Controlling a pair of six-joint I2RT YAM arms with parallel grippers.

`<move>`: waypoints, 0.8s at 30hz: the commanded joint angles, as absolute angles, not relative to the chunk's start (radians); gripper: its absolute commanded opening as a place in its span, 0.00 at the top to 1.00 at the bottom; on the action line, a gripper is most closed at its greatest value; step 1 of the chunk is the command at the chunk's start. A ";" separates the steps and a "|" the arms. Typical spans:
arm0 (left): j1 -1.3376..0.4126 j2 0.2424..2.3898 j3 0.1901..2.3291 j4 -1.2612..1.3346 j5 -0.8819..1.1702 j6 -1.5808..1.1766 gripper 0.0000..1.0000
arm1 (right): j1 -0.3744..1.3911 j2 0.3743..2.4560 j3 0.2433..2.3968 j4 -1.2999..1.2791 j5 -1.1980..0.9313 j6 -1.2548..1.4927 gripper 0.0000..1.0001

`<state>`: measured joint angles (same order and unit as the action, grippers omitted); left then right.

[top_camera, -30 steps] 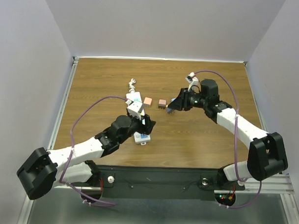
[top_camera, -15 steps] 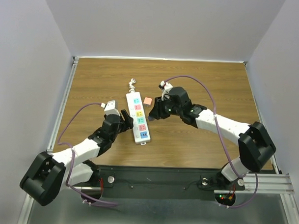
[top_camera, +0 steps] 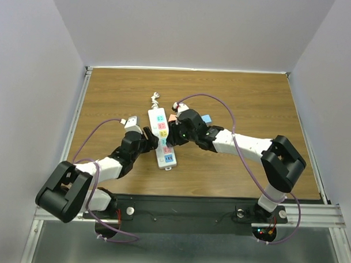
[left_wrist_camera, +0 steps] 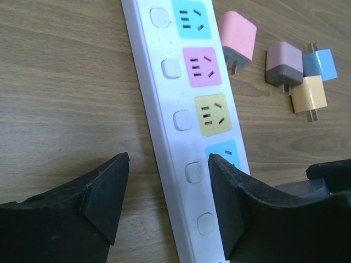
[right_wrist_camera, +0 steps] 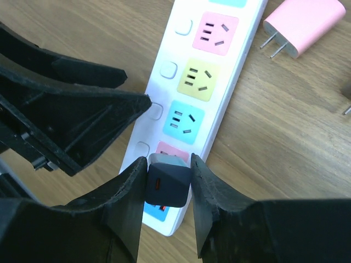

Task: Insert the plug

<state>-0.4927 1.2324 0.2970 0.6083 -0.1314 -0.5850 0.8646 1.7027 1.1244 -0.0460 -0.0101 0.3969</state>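
Pinching a grey plug (right_wrist_camera: 167,189) in the right gripper (right_wrist_camera: 168,164), over the near end of the power strip (right_wrist_camera: 184,49); holding the left gripper (left_wrist_camera: 167,164) spread, astride the strip's button-side edge.

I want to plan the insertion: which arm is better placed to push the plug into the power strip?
Right. The right gripper is shut on the grey plug just above the power strip. The left gripper is open and empty at the strip's edge; it could only steady it.
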 commanded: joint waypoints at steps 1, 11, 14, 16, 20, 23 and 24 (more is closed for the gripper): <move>-0.485 1.269 0.319 0.684 -0.098 -0.574 0.30 | 0.880 1.713 1.170 -0.035 0.074 0.422 1.00; -0.480 1.338 0.341 0.716 -0.078 -0.575 0.40 | 0.916 1.747 1.181 -0.038 0.130 0.451 1.00; -0.480 1.347 0.344 0.716 -0.074 -0.577 0.42 | 0.926 1.755 1.183 -0.043 0.149 0.459 1.00; -0.480 1.351 0.342 0.721 -0.069 -0.578 0.44 | 0.930 1.759 1.180 -0.048 0.156 0.465 1.00; -0.479 1.355 0.339 0.726 -0.063 -0.580 0.46 | 0.943 1.766 1.184 -0.051 0.192 0.471 1.00; -0.480 1.355 0.334 0.727 -0.061 -0.580 0.46 | 0.948 1.772 1.187 -0.052 0.206 0.474 1.00; -0.480 1.355 0.333 0.729 -0.061 -0.580 0.47 | 0.950 1.773 1.195 -0.054 0.209 0.474 1.00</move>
